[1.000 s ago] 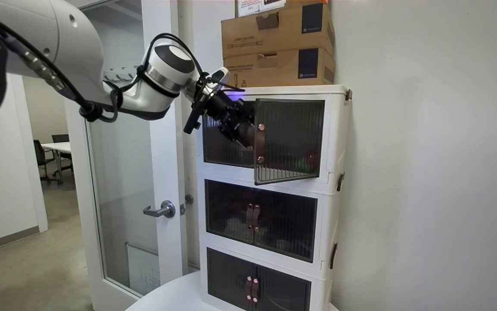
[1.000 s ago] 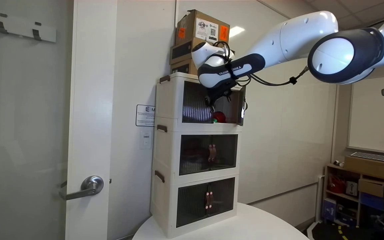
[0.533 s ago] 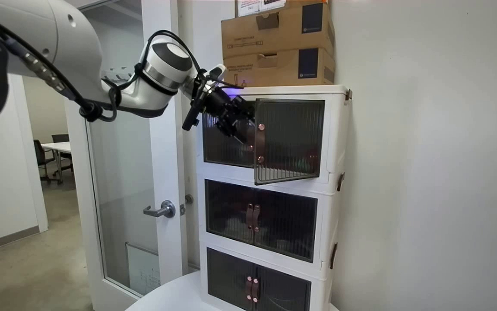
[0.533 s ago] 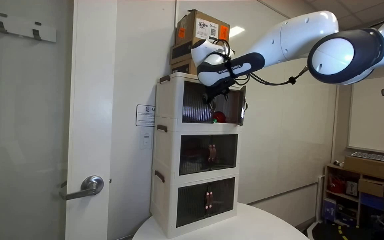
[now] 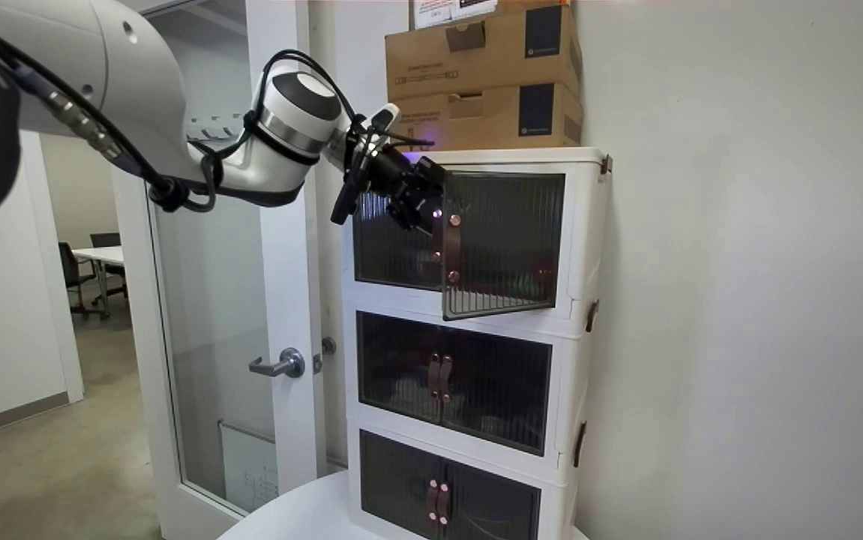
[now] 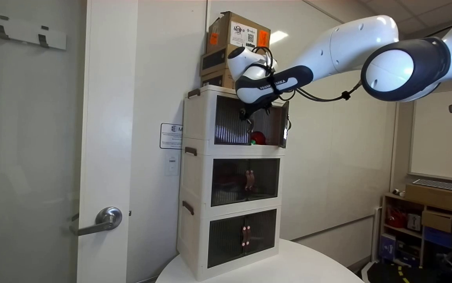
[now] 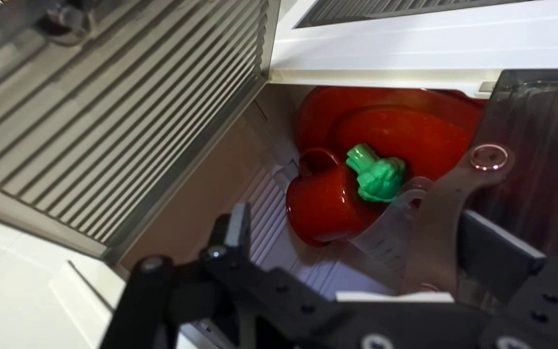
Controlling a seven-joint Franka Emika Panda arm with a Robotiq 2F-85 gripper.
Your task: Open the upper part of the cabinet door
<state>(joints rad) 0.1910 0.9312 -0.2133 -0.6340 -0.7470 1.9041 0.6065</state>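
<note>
"Squinting at the wrist view, what do we lose?"
"Part of the upper cabinet door [image 7: 123, 111], open at upper left and cut off by the frame. A pale see-through shape [image 7: 385, 232] right of centre defeats us."
"And our gripper [image 7: 355, 225]?"
"Fingers [image 7: 238, 228] spread wide, the strap handle [image 7: 434, 232] between them; whether the lower-right one touches it, we cannot tell."

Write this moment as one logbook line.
Gripper: open | upper door: open | twin door: seems shut | inside: red mug, green toy
</note>
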